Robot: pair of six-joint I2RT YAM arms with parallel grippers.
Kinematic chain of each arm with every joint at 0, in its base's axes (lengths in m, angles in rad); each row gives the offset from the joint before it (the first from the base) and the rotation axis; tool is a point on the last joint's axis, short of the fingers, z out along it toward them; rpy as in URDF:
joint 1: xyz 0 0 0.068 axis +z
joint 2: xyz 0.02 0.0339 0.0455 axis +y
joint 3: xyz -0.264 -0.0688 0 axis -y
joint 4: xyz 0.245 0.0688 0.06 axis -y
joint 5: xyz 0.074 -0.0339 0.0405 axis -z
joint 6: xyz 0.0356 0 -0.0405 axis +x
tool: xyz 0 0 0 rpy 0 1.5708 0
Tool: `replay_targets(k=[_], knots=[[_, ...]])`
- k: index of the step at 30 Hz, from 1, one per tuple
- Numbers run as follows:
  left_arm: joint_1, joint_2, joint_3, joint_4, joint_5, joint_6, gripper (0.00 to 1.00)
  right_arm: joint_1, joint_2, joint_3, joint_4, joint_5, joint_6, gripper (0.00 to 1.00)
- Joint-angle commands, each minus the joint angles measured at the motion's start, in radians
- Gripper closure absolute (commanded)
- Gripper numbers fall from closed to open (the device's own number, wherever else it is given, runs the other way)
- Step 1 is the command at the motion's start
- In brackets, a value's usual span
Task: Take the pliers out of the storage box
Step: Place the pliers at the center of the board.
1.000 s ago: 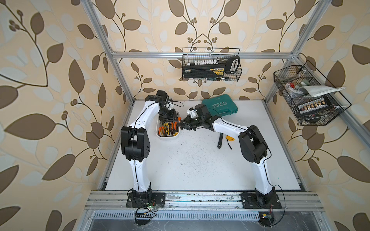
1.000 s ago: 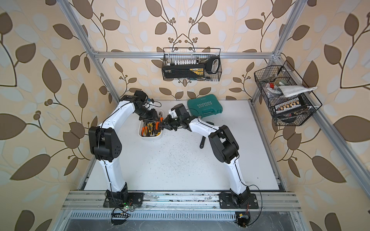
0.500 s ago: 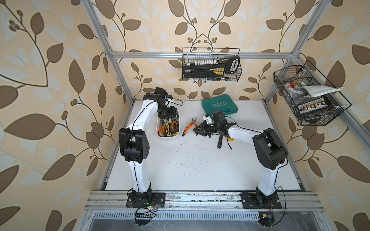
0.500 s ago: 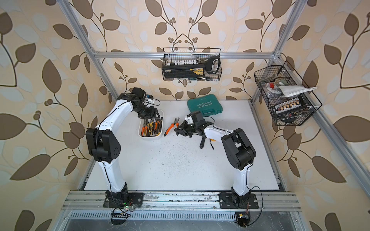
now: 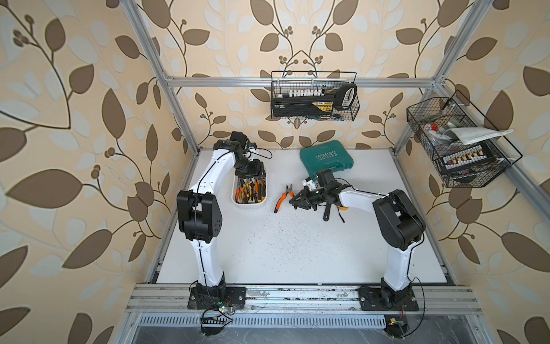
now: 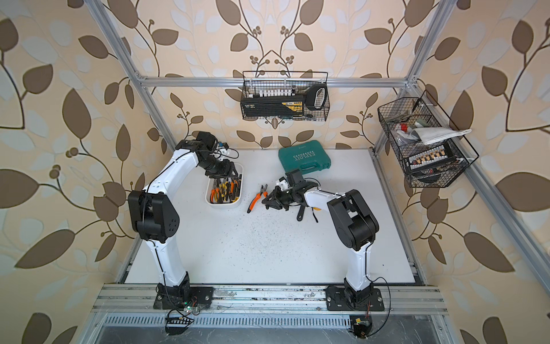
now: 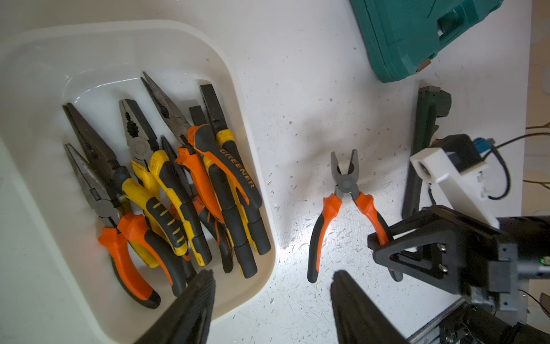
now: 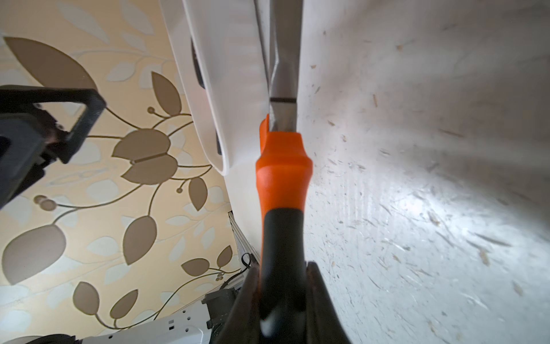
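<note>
The white storage box (image 5: 248,205) (image 6: 223,205) (image 7: 89,44) sits at the table's back left. Several orange-and-black and yellow-and-black pliers (image 5: 250,190) (image 6: 224,190) (image 7: 178,178) lie in it. One orange-handled pair of pliers (image 5: 284,197) (image 6: 257,198) (image 7: 346,184) (image 8: 281,178) is outside the box to its right, low over the table with its handles spread. My right gripper (image 5: 294,200) (image 6: 267,200) (image 7: 382,241) (image 8: 282,277) is shut on one handle. Over the box's far end, my left gripper (image 5: 251,176) (image 6: 226,175) (image 7: 272,277) is open and empty.
A teal tool case (image 5: 326,158) (image 7: 416,35) lies at the back of the table. A dark pipe wrench (image 5: 327,210) (image 7: 422,143) lies under the right arm beside a yellow tape measure (image 5: 342,207). Black wire baskets (image 5: 314,101) (image 5: 455,146) hang on the frame.
My right gripper has carried the orange-handled pliers from the box rightward and down to the table. My left gripper has opened wider and stayed over the box's far end.
</note>
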Motion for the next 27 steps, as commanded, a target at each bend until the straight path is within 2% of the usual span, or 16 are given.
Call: replay_targets(k=[1, 5, 6, 9, 11, 15, 18, 23, 27], knots=[[-0.006, -0.039, -0.007, 0.003, -0.011, 0.02, 0.34, 0.001, 0.04, 0.049, -0.03, -0.043, -0.044, 0.96], [-0.006, -0.04, -0.007, 0.003, -0.013, 0.024, 0.34, -0.005, 0.054, 0.071, -0.111, 0.013, -0.081, 0.81], [-0.006, -0.039, -0.006, 0.003, -0.013, 0.026, 0.34, -0.008, 0.057, 0.07, -0.123, 0.026, -0.084, 0.75], [-0.006, -0.039, -0.006, 0.003, -0.012, 0.03, 0.34, -0.016, 0.053, 0.071, -0.163, 0.065, -0.099, 0.5], [-0.005, -0.039, -0.006, 0.004, -0.013, 0.032, 0.34, -0.017, 0.048, 0.083, -0.202, 0.092, -0.117, 0.4], [-0.003, -0.036, -0.007, 0.007, -0.01, 0.034, 0.34, -0.016, 0.044, 0.104, -0.254, 0.133, -0.144, 0.35], [-0.002, -0.036, -0.008, 0.01, -0.009, 0.036, 0.34, -0.002, 0.046, 0.157, -0.363, 0.205, -0.18, 0.33], [0.003, -0.043, -0.026, 0.025, -0.04, 0.046, 0.34, 0.066, 0.089, 0.365, -0.657, 0.434, -0.29, 0.25], [0.037, -0.058, -0.048, 0.048, -0.073, 0.034, 0.34, 0.134, 0.183, 0.579, -0.87, 0.618, -0.322, 0.11]])
